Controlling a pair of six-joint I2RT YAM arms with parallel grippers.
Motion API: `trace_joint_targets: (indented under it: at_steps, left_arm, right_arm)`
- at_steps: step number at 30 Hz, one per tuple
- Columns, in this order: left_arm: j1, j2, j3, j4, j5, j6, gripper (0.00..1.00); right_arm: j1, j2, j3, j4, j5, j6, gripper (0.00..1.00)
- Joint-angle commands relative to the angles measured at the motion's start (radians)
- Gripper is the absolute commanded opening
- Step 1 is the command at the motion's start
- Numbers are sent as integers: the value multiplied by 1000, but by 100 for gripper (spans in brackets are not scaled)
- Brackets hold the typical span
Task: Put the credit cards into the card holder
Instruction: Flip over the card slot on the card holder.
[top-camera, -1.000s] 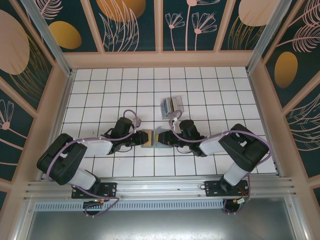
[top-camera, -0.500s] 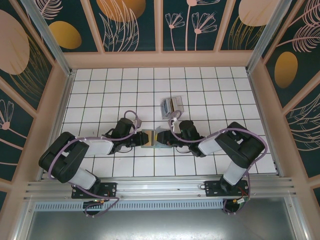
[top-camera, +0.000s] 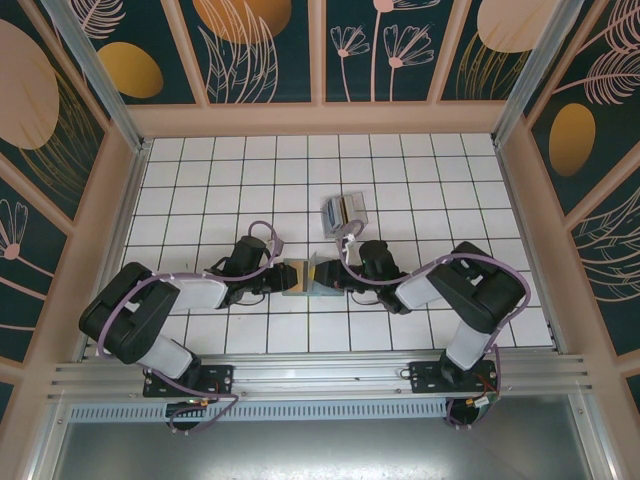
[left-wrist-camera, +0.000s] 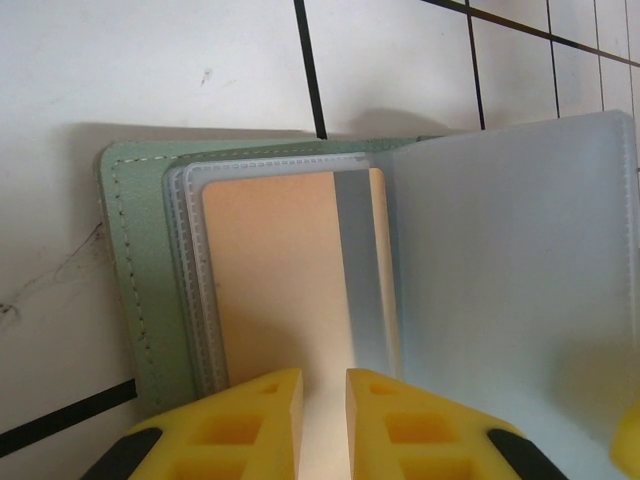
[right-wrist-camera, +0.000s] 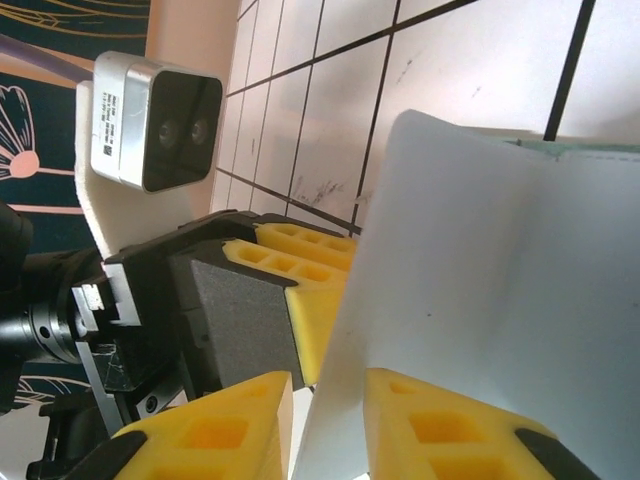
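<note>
**Both grippers at the open card holder, mid-table**

You have the card holder (top-camera: 303, 277) lying open on the white tiled table (top-camera: 200, 180), just toward 6 o'clock from the table's middle. The two arms meet over it. Your left gripper (left-wrist-camera: 323, 400) comes in from its 9 o'clock side and your right gripper (right-wrist-camera: 328, 400) from its 3 o'clock side.

Through the left wrist camera you look down on the holder's grey-green stitched cover, which shows along the 9 o'clock edge. Stacked on it are clear sleeves, and a tan card (left-wrist-camera: 275, 280) with a silver stripe (left-wrist-camera: 358, 270) sits in the top one. The yellow fingers (left-wrist-camera: 240, 425) of the left gripper are drawn close together, with a slim gap between them, at the 6 o'clock edge of that tan card. You cannot tell from here whether they nip anything or only rest there.

At 3 o'clock of the tan card a frosted sleeve page (left-wrist-camera: 510, 270) stands lifted off the stack. In the right wrist view that same page rises straight up between the right gripper's two yellow pads, which stand a little apart, not closed on it. Beyond the page, at 9 o'clock in that view, you see the left gripper's yellow fingers facing you, with its grey camera housing (right-wrist-camera: 155, 120) above them.

A small clear plastic box (top-camera: 343, 211) sits apart from the holder, at about 1 o'clock from it.
</note>
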Motion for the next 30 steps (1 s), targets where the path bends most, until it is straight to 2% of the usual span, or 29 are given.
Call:
trace_joint_targets:
  at_steps: [1,6,9,12,21,24,25,27,30]
  left_arm:
    - [-5,19,8,15,10,2,21]
    - [-5,26,7,16,15,2,20]
    - [-5,30,7,15,9,5,20]
    - [-5,31,4,24,16,-2,20]
    - [-5,34,-7,36,10,-7,20]
    - [-5,35,-7,36,15,-9,21]
    - [-4,33,-9,38,16,-10,20]
    - [-4,27,-10,33,11,-7,20]
    - [-5,13,-17,27,6,-9,20]
  right_arm:
    - [-7,31,-10,87,-32,20,24]
    - [-8,48,-18,121,-28,36,24]
    - [-8,50,-22,135,-24,33,32]
    - [-12,50,-31,166,-33,61,33]
    - [-32,40,-67,240,-56,80,23]
    - [-32,58,-69,247,-61,79,16]
    - [-32,66,-73,272,-64,88,17]
    - [-32,84,-72,318,-77,102,24]
    - [-32,107,-65,344,-81,117,28]
